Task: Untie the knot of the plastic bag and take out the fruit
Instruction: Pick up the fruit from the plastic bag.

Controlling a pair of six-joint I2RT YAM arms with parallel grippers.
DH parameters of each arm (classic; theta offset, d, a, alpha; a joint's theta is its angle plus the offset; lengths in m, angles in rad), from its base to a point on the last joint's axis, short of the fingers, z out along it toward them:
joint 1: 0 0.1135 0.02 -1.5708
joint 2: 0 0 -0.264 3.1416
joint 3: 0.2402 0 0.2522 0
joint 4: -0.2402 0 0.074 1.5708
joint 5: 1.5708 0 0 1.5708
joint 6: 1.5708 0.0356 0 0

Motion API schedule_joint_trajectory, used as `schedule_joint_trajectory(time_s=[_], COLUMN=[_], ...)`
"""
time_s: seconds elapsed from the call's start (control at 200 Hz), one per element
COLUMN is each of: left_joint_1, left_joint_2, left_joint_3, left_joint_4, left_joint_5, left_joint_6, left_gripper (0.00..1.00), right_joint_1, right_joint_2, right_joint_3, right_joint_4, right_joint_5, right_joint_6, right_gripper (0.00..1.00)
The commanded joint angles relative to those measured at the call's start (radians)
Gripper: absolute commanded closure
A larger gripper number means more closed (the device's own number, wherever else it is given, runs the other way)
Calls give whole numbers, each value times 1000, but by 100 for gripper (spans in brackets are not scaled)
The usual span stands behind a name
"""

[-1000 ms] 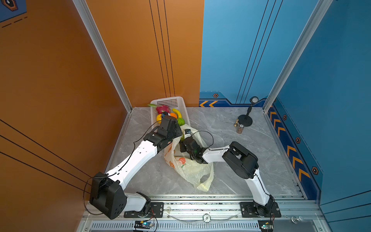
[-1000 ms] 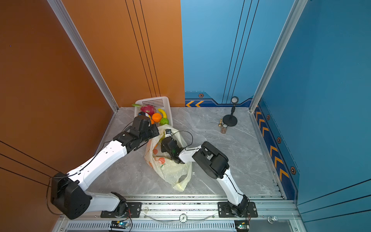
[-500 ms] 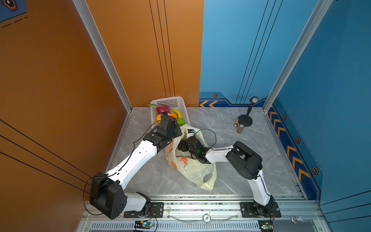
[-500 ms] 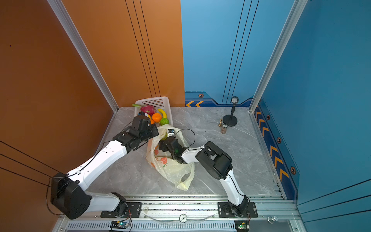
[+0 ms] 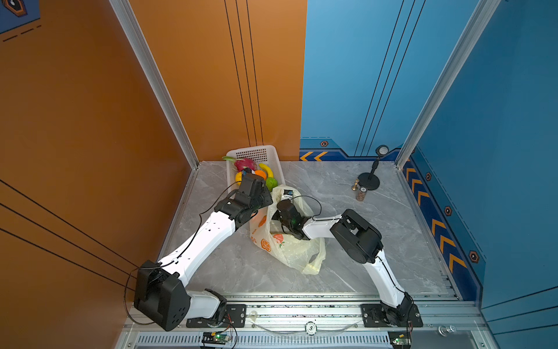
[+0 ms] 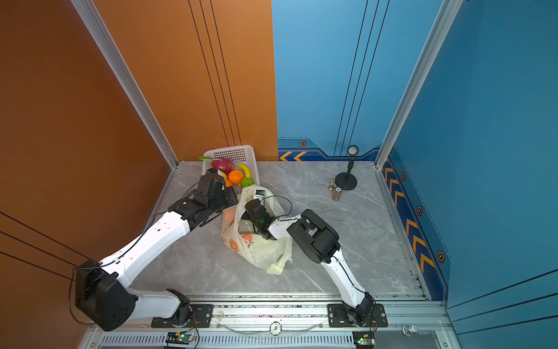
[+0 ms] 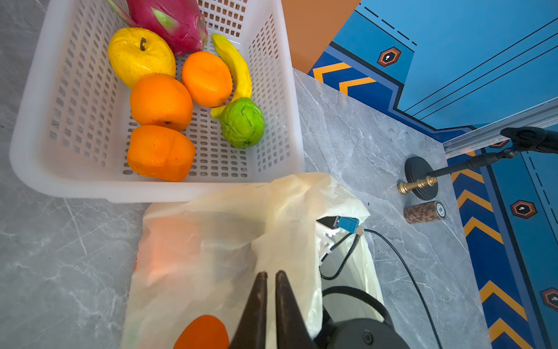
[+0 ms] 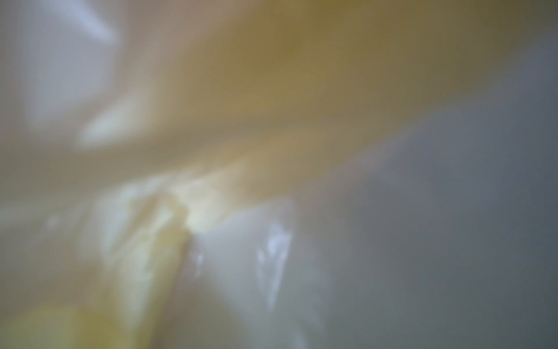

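In both top views the basket [image 5: 252, 150] stands in a back corner of the grey table [image 5: 362, 256], with fruit [image 5: 246, 164] piled in it. The bag [image 5: 290, 250] lies just beside the basket, its open mouth toward the basket's near rim and its crumpled tail trailing away from the basket. The left gripper [image 5: 265, 205] comes in at the bag's edge nearest the basket, but its wrist hides the jaws here. The right gripper [image 5: 283, 216] is sunk into the bag's mouth on the side away from the basket, and the bag hides its jaws.

In the left wrist view the basket [image 7: 151, 190] holds a dragon fruit [image 7: 175, 24], a yellow fruit [image 7: 140, 56], three oranges [image 7: 161, 102], a green fruit [image 7: 241, 122] and a banana [image 7: 235, 66]. The bag [image 7: 211, 229] reaches up to the basket's near wall; whether they touch I cannot tell. The left gripper [image 7: 270, 273] has its jaws pressed together, clear above the bag. An orange patch [image 7: 202, 332] shows on the bag beside them. I cannot tell whether it is print or fruit.

The right wrist view shows only blurred pale-yellow bag [image 8: 271, 90] right against the lens, so I cannot tell whether the right gripper is spread or closed.
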Motion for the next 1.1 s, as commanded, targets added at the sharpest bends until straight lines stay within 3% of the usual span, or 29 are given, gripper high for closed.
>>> schedule_joint_trajectory(time_s=[0.0, 0.145, 0.27, 0.35, 0.471, 0.596, 0.776, 0.911, 0.971, 1.096], left_joint_1=[9, 12, 15, 15, 12, -9, -5, -4, -5, 1], left_joint_2=[-14, -5, 4, 12, 6, -19, 3, 28, 41, 62], left_joint_3=[-11, -6, 2, 4, 9, -6, 6, 11, 10, 27], left_joint_4=[-21, -21, -19, 0, 22, 17, -44, 24, 43, -9], left_joint_5=[0, 2, 10, 76, 250, 292, 236, 319, 334, 259], left_joint_6=[19, 21, 26, 48, 62, 84, 105, 116, 115, 112], left_gripper=[90, 90, 90, 88, 68, 48, 38, 31, 34, 57], right_joint_1=[-15, -20, -16, -13, -8, -10, -7, -6, -6, -1], right_joint_2=[1, -49, -109, -147, -193, -232, -285, -310, -320, -357], right_joint_3=[-22, -71, -118, -145, -180, -210, -245, -266, -274, -306], right_joint_4=[-48, -9, 7, 3, -1, 6, 7, 3, 1, -6], right_joint_5=[-14, -40, -73, -87, -95, -106, -126, -130, -133, -135], right_joint_6=[18, -12, -56, -81, -102, -102, -120, -133, -135, -150], right_gripper=[51, 65, 67, 67, 67, 68, 68, 69, 69, 69])
